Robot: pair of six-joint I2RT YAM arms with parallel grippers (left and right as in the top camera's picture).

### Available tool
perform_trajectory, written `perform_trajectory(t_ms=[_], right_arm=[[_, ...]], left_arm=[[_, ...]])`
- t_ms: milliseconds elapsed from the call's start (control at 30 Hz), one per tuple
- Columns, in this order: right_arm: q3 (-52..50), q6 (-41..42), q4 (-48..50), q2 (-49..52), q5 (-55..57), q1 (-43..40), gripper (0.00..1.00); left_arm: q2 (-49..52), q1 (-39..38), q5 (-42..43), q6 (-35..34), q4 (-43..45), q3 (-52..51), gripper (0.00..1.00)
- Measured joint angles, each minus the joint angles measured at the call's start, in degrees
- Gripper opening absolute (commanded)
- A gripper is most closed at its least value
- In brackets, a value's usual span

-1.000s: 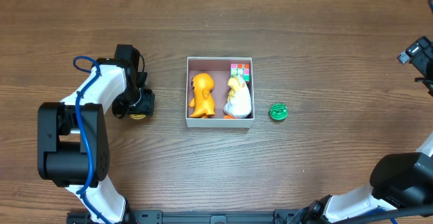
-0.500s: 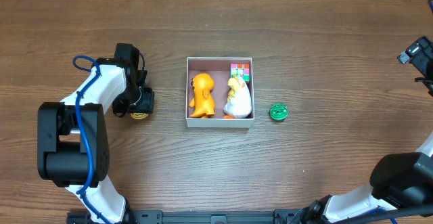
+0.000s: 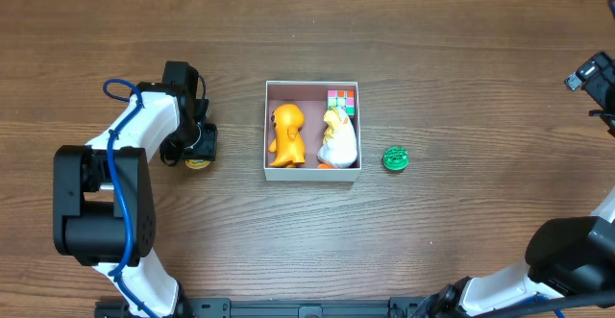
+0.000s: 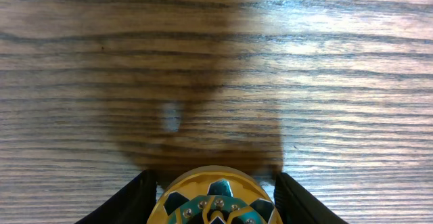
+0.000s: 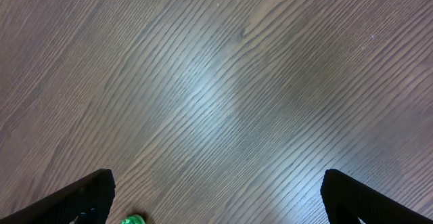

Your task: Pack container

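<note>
On wooden table [image 3: 432, 30], near centre, container [image 3: 298, 95]; far right, right gripper [image 5: 218, 183] spread wide on nothing, and left of container, left gripper [image 4: 215, 180] straddling yellow disc [image 4: 216, 200], clamped or not cannot tell. Inside container, orange figure [image 3: 285, 134], white figure [image 3: 338, 137], colour cube [image 3: 341, 100]; just right of it, green disc [image 3: 395, 159]

- Overhead view: bright, even light falls on the wooden counter [image 3: 307, 251]. Focus is sharp and shadows are short and soft.
- Left wrist view: a broad brown shadow spreads from 12 o'clock to the centre, with pale glare at 2 o'clock.
- Right wrist view: a soft sheen glows at the centre, dimming toward 10 o'clock.
</note>
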Motion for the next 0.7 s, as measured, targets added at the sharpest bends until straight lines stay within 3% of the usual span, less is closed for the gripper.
perform_trajectory(t_ms=[233, 700], right_arm=[[0.0, 0.0, -0.02, 0.0, 0.02, 0.0, 1.0], [0.0, 0.0, -0.02, 0.0, 0.0, 0.0, 1.0]], left_arm=[[0.04, 0.0, 0.35, 0.0, -2.82, 1.92, 0.5], [0.07, 0.0, 1.51, 0.0, -10.34, 18.82, 0.49]])
